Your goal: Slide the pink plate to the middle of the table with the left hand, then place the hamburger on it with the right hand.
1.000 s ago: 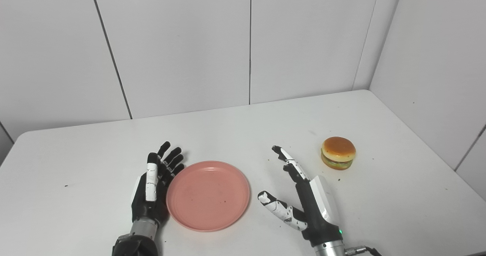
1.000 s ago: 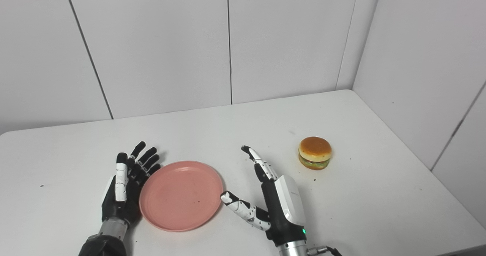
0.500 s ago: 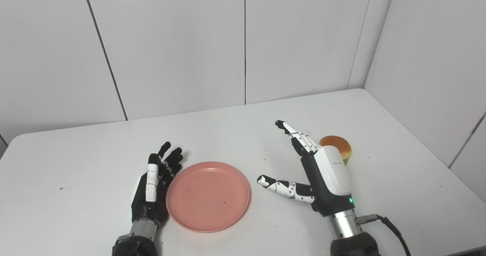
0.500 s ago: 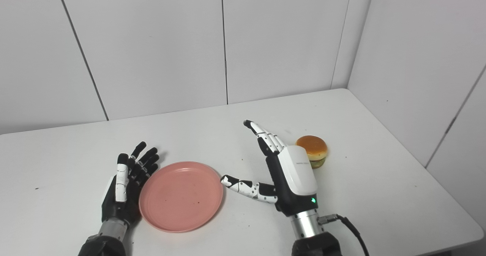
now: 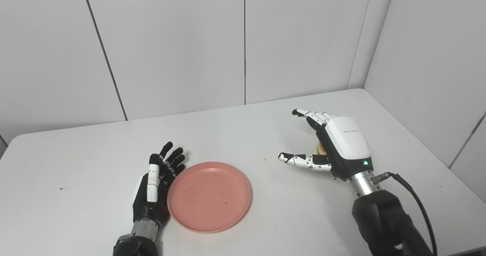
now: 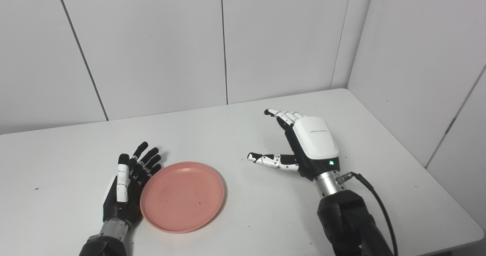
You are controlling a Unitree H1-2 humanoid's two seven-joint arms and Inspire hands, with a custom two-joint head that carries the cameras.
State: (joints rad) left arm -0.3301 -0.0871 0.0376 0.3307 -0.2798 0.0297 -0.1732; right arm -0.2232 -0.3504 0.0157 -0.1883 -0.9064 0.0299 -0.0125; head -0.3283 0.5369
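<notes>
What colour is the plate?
Pink, a soft salmon shade. The plate shows best in the left eye view.

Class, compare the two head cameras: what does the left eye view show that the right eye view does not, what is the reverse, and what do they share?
Only the left eye view shows a yellowish sliver of the hamburger peeking out beside the white-backed right hand. Only the right eye view shows the table's near right corner; there that hand hides the hamburger fully. Both show the round pink plastic plate on the white table, the black left hand open against its left rim, and the right hand open, holding nothing.
</notes>
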